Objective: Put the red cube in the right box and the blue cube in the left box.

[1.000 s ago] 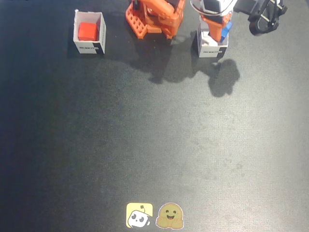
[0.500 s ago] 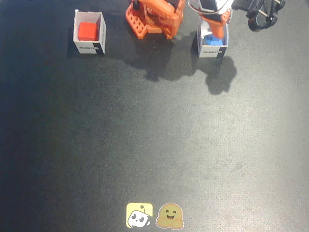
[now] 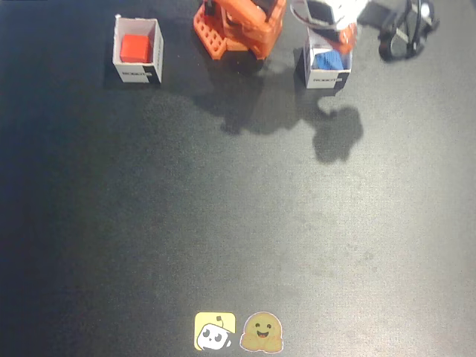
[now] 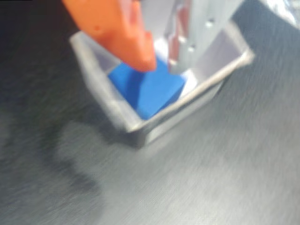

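- Fixed view: a dark bench [image 3: 238, 223] seen from above, with two small white card boxes along the far edge.
- The box at the left of this view [image 3: 137, 50] holds the red cube [image 3: 135, 48], lying flat inside its walls.
- The box at the right of this view [image 3: 327, 67] holds the blue cube [image 3: 332, 60]; a good part of it shows under the arm.
- The orange arm base [image 3: 239, 26] stands between the two boxes, and the end effector [image 3: 336, 41] hangs over the back rim of the box on the right.
- Two cartoon stickers [image 3: 238, 332] sit at the near edge, well apart from everything.
- Wrist view: blurred, looking down into that same box [image 4: 140, 129]. The blue cube [image 4: 150, 89] rests inside, roughly square to the walls.
- The end effector [image 4: 161, 65] has its orange finger [image 4: 117, 28] and grey finger [image 4: 197, 33] parted, tips just above the cube's top and gripping nothing.
- Handling, as a judgement: both cubes look rigid, light and matte, so a squeeze across two opposite flat faces should hold well. The card boxes look thin and easy to nudge or tip.
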`<state>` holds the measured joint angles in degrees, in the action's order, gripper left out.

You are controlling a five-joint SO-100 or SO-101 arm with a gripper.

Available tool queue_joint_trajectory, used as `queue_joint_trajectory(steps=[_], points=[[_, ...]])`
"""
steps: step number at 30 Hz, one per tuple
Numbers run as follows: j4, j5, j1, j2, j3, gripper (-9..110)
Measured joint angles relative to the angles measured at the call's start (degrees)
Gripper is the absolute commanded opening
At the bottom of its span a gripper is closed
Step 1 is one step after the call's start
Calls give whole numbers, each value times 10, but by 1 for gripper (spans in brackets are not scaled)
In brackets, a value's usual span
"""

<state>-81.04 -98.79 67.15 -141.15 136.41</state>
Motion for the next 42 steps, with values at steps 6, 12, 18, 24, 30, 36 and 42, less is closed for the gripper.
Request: queue_joint_trajectory(steps=[6, 12, 18, 24, 30, 36, 42], points=[[11, 1, -43, 80, -62, 0], [20, -10, -110, 113, -87, 0], [22, -34, -196, 110, -87, 0], [12, -62, -289, 82, -87, 0], [4, -29, -410, 69, -87, 0], [14, 33, -528, 67, -87, 0], [37, 73, -612, 67, -64, 0]])
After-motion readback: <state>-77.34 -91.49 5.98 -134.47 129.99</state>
